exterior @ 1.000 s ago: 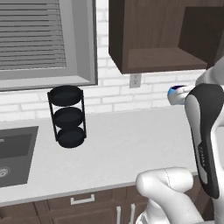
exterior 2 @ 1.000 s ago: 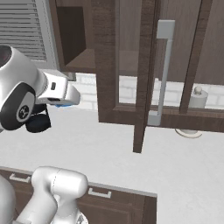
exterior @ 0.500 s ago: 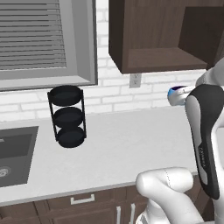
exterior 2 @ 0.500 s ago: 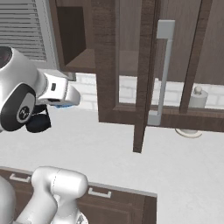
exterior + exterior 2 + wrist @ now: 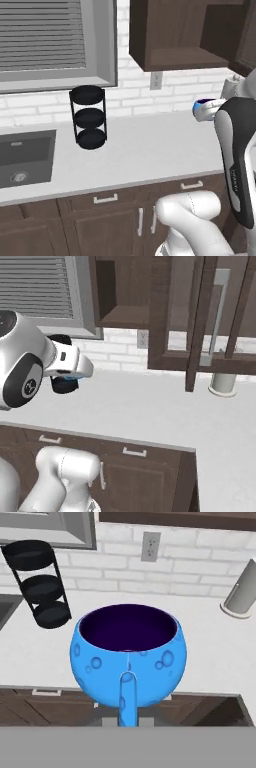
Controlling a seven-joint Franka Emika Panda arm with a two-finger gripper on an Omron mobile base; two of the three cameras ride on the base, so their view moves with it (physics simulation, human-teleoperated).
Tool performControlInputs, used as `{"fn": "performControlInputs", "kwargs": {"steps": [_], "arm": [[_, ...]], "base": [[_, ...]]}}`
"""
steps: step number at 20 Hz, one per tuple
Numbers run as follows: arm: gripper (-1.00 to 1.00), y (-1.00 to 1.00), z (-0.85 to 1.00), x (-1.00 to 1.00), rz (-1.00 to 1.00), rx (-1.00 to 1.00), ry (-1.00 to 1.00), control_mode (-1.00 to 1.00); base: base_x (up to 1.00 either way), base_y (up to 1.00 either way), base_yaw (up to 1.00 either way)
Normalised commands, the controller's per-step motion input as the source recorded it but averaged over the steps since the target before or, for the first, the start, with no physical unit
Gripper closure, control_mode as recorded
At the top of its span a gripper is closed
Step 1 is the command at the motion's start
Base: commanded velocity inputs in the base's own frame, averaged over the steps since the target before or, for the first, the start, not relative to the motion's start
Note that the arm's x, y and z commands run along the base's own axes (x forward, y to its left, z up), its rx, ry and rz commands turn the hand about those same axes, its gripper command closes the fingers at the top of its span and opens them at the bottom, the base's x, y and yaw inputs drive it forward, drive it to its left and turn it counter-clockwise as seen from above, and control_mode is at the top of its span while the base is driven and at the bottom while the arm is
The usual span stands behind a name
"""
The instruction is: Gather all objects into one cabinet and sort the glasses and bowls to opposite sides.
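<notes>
Over the counter, in the left base view, the blue mug (image 5: 204,106) shows at about three o'clock, a sliver of its rim peeking out beside the white hand — carried high, I judge, so it can clear the countertop (image 5: 145,145) on its way up to the cabinet (image 5: 182,32) at one o'clock. One black three-tier rack (image 5: 88,117) stands at nine o'clock near the brick wall, one sink (image 5: 24,157) lies further left, and one outlet (image 5: 155,80) sits below the cabinet shelf.

From the right base view, the gripper (image 5: 67,377) sits at nine o'clock, a blue edge just visible under the white hand. One cabinet door (image 5: 197,321) stands swung open at one o'clock, edge-on to the camera, leaving the shelf open to reach. One pale cylinder (image 5: 223,378) stands on the counter at three o'clock.

Along the hand view, one blue mug (image 5: 129,654) fills the centre, upright with its dark hollow facing up — kept level, likely so it sets down cleanly. Its handle-like stub points to six o'clock, where the jaws are pressed nearly together, pinching it. The rack (image 5: 41,582) sits at ten o'clock, the cylinder (image 5: 242,589) at two o'clock.
</notes>
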Motion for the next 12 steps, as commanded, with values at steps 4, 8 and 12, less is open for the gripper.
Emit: {"fn": "performControlInputs", "kwargs": {"steps": [4,8,12], "arm": [[1.0,0.0,0.0,0.0,0.0,0.0,0.0,1.0],[1.0,0.0,0.0,0.0,0.0,0.0,0.0,1.0],[1.0,0.0,0.0,0.0,0.0,0.0,0.0,1.0]], "base": [[-0.22,0.73,-0.32],[-0.02,0.22,-0.59],[0.0,0.0,-0.88]]}}
